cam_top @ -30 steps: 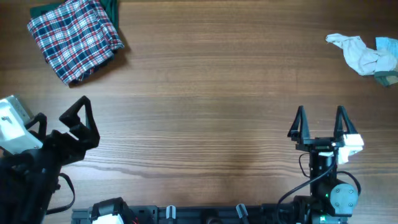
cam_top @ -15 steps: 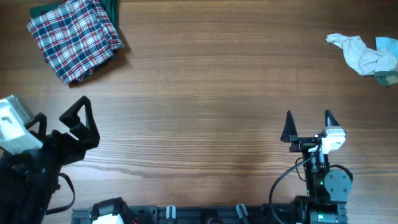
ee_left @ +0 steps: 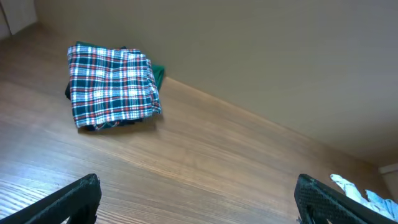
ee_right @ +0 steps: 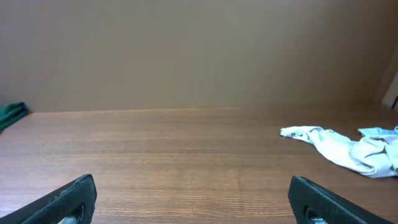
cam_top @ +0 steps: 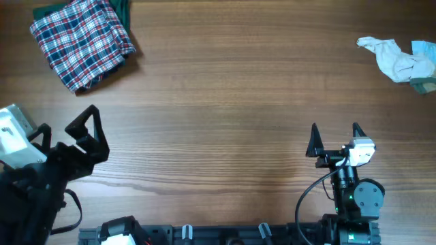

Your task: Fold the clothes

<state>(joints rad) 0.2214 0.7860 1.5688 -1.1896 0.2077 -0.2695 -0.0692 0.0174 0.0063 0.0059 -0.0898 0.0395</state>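
Note:
The clothes, a red, white and navy plaid shirt (cam_top: 82, 41), lie in a compact bundle at the far left corner of the table, also seen in the left wrist view (ee_left: 112, 87). My left gripper (cam_top: 97, 133) hovers open near the front left, well short of the shirt, with nothing between its fingers (ee_left: 79, 194). Over the front right, far from the shirt, my right gripper (cam_top: 334, 129) stands open and empty, its fingers (ee_right: 69, 198) wide apart over bare wood.
A dark green cloth (cam_top: 122, 9) pokes out from under the plaid bundle. A crumpled off-white and pale green cloth (cam_top: 402, 61) lies at the far right edge, also in the right wrist view (ee_right: 348, 146). The wooden table (cam_top: 225, 102) spreads between them.
My right gripper has shifted a little to the left and pulled slightly toward the front edge. The left arm and the clothes have not moved.

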